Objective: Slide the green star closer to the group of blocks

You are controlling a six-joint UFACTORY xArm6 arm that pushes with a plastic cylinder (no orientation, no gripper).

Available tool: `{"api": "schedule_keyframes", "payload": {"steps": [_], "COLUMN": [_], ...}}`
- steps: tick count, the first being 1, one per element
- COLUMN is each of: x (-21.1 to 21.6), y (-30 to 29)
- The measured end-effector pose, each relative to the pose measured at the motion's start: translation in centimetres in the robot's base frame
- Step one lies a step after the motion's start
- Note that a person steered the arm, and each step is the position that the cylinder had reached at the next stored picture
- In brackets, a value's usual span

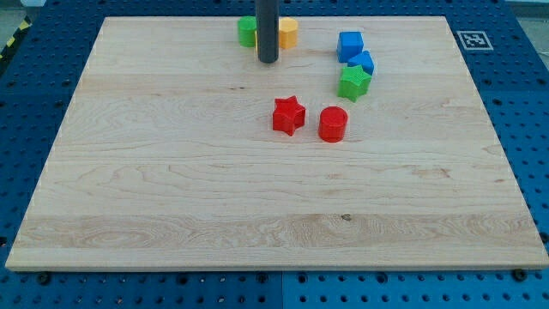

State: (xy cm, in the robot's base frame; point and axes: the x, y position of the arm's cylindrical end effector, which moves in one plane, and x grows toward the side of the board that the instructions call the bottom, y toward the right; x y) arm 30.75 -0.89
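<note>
Green star [353, 82] sits to the view's right of my tip [268, 60] and a bit toward the view's bottom, well apart from it, touching a blue block [364, 62] w/ a blue cube [349, 45] just beyond. Tip is a bare rod: nothing to clench or release, touching no block as far as I can tell. Right behind the rod, toward the view's top: a green block [247, 31] to its left, an orange block [287, 33] to its right, both partly hidden. Red star [289, 115] and red cylinder [333, 124] lie below the tip, toward the view's right.

Risks, as I judge: sweeping right from here could clip the orange block. Hitting the star off-centre would spin it or drag the blue blocks along. Which group is meant isn't obvious.
</note>
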Motion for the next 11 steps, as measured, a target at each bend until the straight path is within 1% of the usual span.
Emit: {"api": "schedule_keyframes", "payload": {"steps": [1,2,3,4,6,7,8,10,11], "x": [2.8,4.7,8.5,10.3,10.2,9.8,7.2,4.2,4.3], "y": [2.8,7.8,12.0,12.8,17.6,17.6,17.1,14.4,13.3]}}
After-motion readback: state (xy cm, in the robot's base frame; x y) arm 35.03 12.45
